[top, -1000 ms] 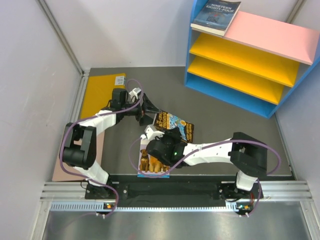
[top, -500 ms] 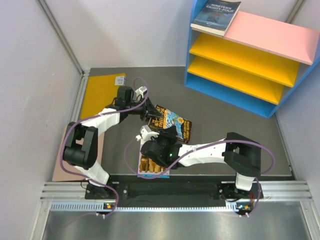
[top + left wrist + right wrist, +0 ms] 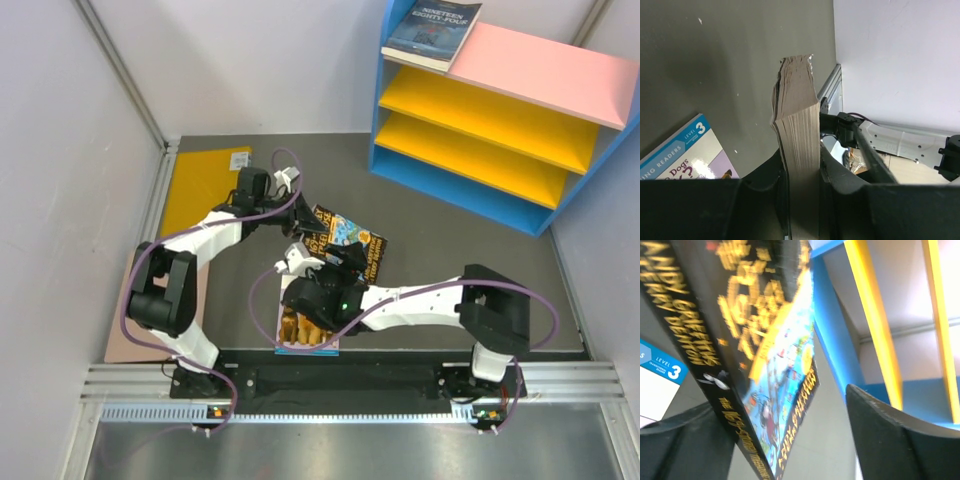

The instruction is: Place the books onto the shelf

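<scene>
Left gripper [image 3: 801,176] is closed narrow on the Griffiths-Denton paperback [image 3: 797,115]. Its fingers [image 3: 840,180] press the page block from either side, and the book stands on edge out past the fingertips, with its cut pages facing the wrist camera. Right gripper [image 3: 782,400] stands wide, with the same paperback between its jaws. The black spine runs close by one finger [image 3: 675,445], but I cannot tell whether it touches. The other finger [image 3: 900,440] is well clear of the cover. From above, I see the two grippers meeting at this tilted book from opposite ends, the left from its far left corner and the right from its near edge. The Level 3 dogs reader [image 3: 682,157] lies flat on the table [image 3: 450,250], under the right wrist and on the near side of both grippers. The shelf [image 3: 378,110] stands well beyond the right gripper, ahead and to its right. The navy Nineteen Eighty-Four paperback [image 3: 432,28] lies flat at the left end of its pink top board [image 3: 550,70]. A yellow sheet [image 3: 195,190] lies flat just left of the left gripper. A pinkish-brown board [image 3: 125,340] lies back beside the left arm's base.
</scene>
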Robot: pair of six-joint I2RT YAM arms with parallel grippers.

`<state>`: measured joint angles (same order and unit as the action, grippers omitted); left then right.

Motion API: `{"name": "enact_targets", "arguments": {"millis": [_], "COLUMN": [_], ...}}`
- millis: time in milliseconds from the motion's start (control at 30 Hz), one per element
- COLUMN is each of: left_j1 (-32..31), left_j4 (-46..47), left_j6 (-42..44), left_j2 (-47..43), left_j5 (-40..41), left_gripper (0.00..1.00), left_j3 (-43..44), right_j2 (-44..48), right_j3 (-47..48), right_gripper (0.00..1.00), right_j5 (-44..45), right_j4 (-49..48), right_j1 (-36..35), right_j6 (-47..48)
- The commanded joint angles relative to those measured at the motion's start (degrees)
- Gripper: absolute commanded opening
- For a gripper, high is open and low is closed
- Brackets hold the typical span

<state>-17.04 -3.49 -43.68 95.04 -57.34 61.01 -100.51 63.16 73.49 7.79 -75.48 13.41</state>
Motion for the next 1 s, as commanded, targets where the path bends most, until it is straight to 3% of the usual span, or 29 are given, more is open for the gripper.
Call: {"name": "enact_targets", "arguments": {"millis": [0, 100, 200, 233, 300, 333, 467, 700, 967], "left_j1": [-0.2, 0.1, 0.3, 0.4, 0.8, 0.8, 0.8, 0.7, 0.8], "left_j4": [5.0, 7.2, 8.7, 8.6, 6.0, 4.5, -3.9, -6.0, -5.6], "left_j6": [1.9, 1.9, 2.2, 3.2, 5.3, 8.5, 17.1, 27.8, 32.8], "left_j2": [0.6, 1.5, 3.3, 4.4, 5.7, 7.2, 10.2, 10.9, 5.9], "left_j5": [-1.2, -1.0, -2.9, -3.7, -5.5, -6.0, -9.9, -23.7, -32.7], "left_gripper": [0.0, 0.0, 0.0, 0.0, 0.0, 0.0, 0.0, 0.0, 0.0], "left_j3": [2.7, 3.3, 5.3, 6.1, 9.0, 10.2, 17.0, 18.4, 16.5], "right_j2": [7.0, 13.3, 25.9, 29.3, 38.1, 40.5, 49.1, 48.9, 44.9], "right_j3": [4.1, 3.8, -2.8, -4.5, -7.7, -9.0, -7.6, -3.9, -11.0], "right_gripper": [0.86, 0.88, 0.88, 0.88, 0.89, 0.92, 0.99, 1.0, 1.0], "right_j5": [0.4, -7.5, -22.1, -30.4, -37.7, -46.8, -58.1, -74.8, -111.3], "right_j4": [8.5, 13.6, 7.7, 6.5, 6.1, 6.0, 11.7, 18.8, 14.8], "right_j1": [0.2, 0.4, 1.9, 4.7, 8.8, 13.7, 21.7, 30.5, 47.1], "right_j6": [-11.4, -18.7, -18.9, -19.2, -21.1, -20.8, -17.7, -14.2, -15.7]}}
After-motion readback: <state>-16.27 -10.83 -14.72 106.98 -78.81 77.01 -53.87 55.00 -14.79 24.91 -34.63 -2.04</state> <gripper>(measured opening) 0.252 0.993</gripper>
